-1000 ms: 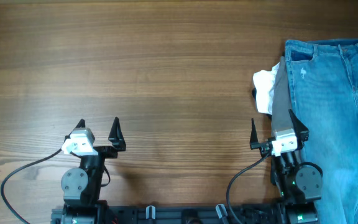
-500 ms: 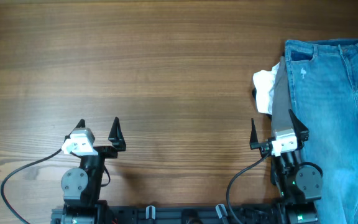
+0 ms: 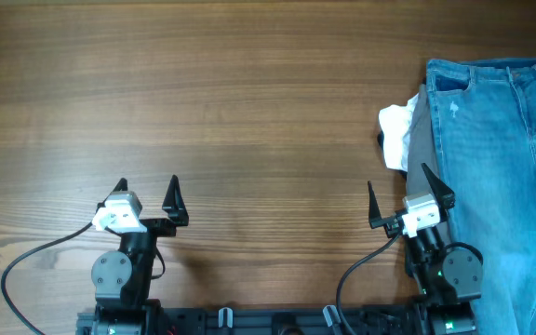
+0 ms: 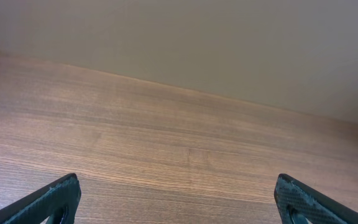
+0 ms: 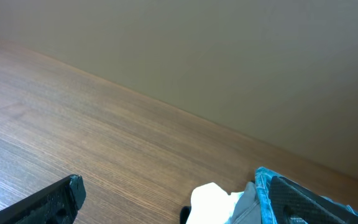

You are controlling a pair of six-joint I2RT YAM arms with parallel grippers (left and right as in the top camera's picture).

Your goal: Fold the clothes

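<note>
Light-blue denim jeans (image 3: 505, 158) lie spread at the table's right edge, with a pocket and a small white worn spot near the top. Grey trousers (image 3: 420, 144) and a white garment (image 3: 396, 130) stick out from under their left side. In the right wrist view the white garment (image 5: 213, 200), the grey cloth (image 5: 248, 202) and the jeans' edge (image 5: 263, 186) show at the bottom. My right gripper (image 3: 403, 191) is open and empty, over the pile's left edge. My left gripper (image 3: 147, 191) is open and empty over bare wood at the front left.
The wooden table (image 3: 231, 112) stretches left of the pile. The arm bases and a black rail (image 3: 277, 321) stand along the front edge. A cable (image 3: 35, 261) runs from the left arm. A plain wall (image 4: 229, 37) stands behind the table.
My right gripper has shifted a little to the left, turning slightly. The left arm and the clothes have not moved.
</note>
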